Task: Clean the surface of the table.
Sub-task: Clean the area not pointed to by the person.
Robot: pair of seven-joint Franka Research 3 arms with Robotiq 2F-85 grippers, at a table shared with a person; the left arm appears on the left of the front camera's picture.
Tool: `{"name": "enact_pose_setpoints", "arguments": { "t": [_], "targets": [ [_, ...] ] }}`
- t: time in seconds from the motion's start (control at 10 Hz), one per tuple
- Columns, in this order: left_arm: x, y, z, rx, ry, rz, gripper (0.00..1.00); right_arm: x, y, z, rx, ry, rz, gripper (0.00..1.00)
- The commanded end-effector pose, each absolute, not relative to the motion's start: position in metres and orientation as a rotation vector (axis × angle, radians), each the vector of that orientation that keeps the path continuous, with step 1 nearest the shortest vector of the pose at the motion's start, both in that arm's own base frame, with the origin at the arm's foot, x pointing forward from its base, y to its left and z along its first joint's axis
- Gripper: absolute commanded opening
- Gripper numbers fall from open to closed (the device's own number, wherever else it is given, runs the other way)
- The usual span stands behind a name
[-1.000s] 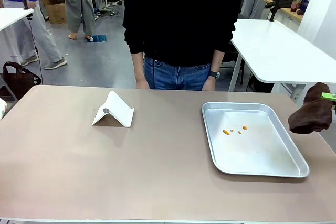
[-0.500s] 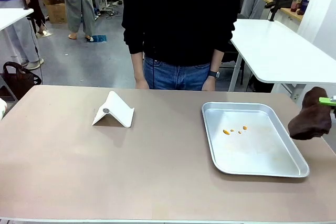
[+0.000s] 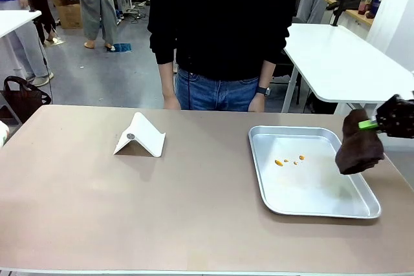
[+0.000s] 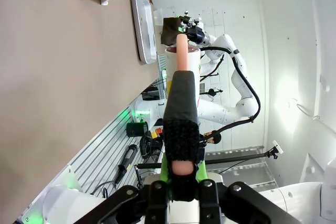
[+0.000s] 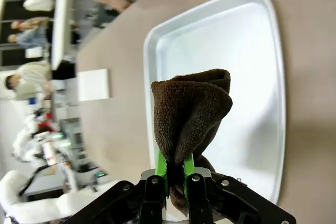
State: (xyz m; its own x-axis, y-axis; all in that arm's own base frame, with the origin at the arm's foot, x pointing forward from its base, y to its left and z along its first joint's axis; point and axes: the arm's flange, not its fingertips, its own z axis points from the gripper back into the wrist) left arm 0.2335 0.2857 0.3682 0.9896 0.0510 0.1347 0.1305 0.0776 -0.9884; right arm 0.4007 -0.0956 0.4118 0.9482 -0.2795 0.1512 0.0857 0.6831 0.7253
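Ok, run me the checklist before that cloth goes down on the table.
1. Right gripper shut on the brown cloth: ok.
2. Left gripper shut on the long black-and-peach tool: ok.
3. Cloth above bare table: not ok, it hangs over the metal tray's right side.
4. Orange crumbs confined to the tray: ok.
5. Wiping path free: not ok, a white folded stand sits on the table.
6. Person's hands off the tabletop: ok.

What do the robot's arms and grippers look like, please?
The right arm is glossy white, built of rounded segments, with black cables looping beside it. The left gripper and the right gripper are black and angular, with bright green pads on their two fingers.
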Motion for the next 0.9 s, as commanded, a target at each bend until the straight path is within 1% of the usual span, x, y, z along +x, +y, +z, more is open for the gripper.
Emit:
{"name": "enact_pose_setpoints", "arguments": {
  "t": [0.0,0.2,0.3,0.7,0.8],
  "targets": [
    [0.231,0.286,0.374,-1.498,-0.143,-0.053,0.20,0.426,-0.077,0.396,0.604,-0.248,-0.202,0.14],
    [0.231,0.286,0.374,-1.498,-0.143,-0.053,0.20,0.450,-0.061,0.381,0.476,-0.251,-0.180,0.14],
    [0.231,0.286,0.374,-1.498,-0.143,-0.053,0.20,0.458,-0.057,0.375,0.459,-0.244,-0.175,0.14],
    [0.231,0.286,0.374,-1.498,-0.143,-0.053,0.20,0.475,-0.049,0.348,0.520,-0.271,-0.197,0.14],
    [0.231,0.286,0.374,-1.498,-0.143,-0.053,0.20,0.478,-0.043,0.339,0.549,-0.251,-0.200,0.14]
  ]
}}
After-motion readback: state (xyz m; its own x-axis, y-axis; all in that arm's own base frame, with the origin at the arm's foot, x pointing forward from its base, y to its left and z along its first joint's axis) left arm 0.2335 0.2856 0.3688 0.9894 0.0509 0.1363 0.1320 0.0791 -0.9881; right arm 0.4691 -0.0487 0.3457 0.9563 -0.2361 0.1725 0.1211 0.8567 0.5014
